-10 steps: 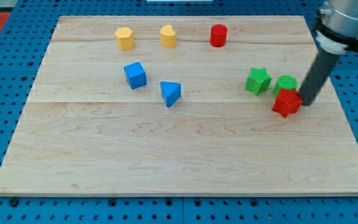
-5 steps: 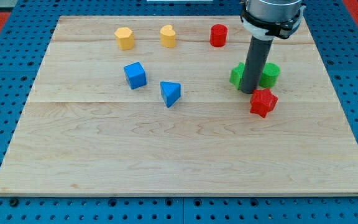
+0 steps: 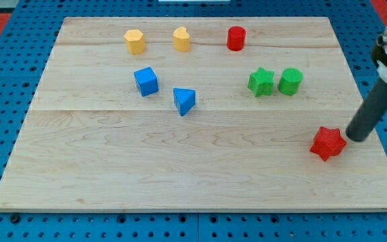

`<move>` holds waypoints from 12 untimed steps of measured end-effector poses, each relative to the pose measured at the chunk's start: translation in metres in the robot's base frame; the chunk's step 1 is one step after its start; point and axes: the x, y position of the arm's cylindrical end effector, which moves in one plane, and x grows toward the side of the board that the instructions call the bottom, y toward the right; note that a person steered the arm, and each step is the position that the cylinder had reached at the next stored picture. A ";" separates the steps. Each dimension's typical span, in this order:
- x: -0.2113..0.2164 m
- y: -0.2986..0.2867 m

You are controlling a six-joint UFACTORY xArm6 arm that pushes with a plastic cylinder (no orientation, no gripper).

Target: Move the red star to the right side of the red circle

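Note:
The red star (image 3: 328,142) lies on the wooden board near the view's lower right. The red circle (image 3: 236,38), a short cylinder, stands near the view's top, right of centre. My tip (image 3: 352,138) rests on the board just right of the red star, close to or touching its right point. The rod leans up toward the view's right edge.
A green star (image 3: 261,81) and a green cylinder (image 3: 290,81) sit side by side between the star and the circle. A yellow hexagon (image 3: 134,41) and a yellow heart (image 3: 181,39) are at top left. A blue cube (image 3: 146,81) and a blue triangle (image 3: 184,101) sit left of centre.
The red star has moved down and to the right, away from the green blocks. My tip has swung from beside the green blocks to the star's right side. The green blocks shifted left earlier.

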 end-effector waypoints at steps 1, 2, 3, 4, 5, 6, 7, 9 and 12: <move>0.016 -0.032; 0.000 -0.098; -0.029 -0.169; -0.020 -0.180; -0.003 -0.183; -0.013 -0.215; -0.036 -0.216; -0.030 -0.178; -0.140 -0.213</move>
